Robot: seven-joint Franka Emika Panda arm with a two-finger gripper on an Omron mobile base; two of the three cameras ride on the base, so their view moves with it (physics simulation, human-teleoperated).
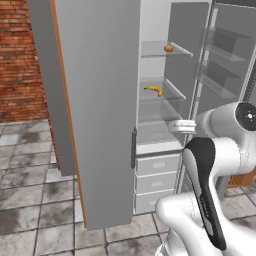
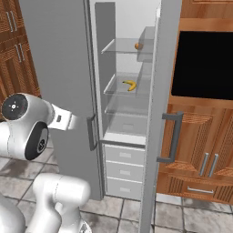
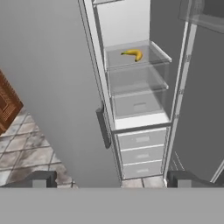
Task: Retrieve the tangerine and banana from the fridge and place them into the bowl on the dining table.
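Note:
The fridge [image 1: 95, 100] stands with only the right door swung open. On its upper glass shelf lies the tangerine [image 1: 168, 48] [image 2: 138, 46], small and orange. One shelf lower rests the yellow banana [image 1: 154, 90] [image 2: 130, 84] [image 3: 133, 54]. Below the shelves are white drawers [image 3: 141, 154]. My gripper [image 3: 112, 180] is open, its fingertips [image 3: 41, 179] wide apart with nothing between them. It hovers in front of the fridge opening, well short of the shelves, level with the lowest one. My white hand [image 1: 182, 126] points into the compartment. The bowl and the dining table are out of view.
The left door [image 2: 54, 59] with its dark handle [image 2: 92, 132] is close beside my arm. The right door [image 2: 160, 113] carries bins [image 1: 225, 55]. Wooden cabinets [image 2: 200, 154] and a black panel [image 2: 205, 63] are at the right, a brick wall [image 1: 20, 60] at the left. The floor is tiled.

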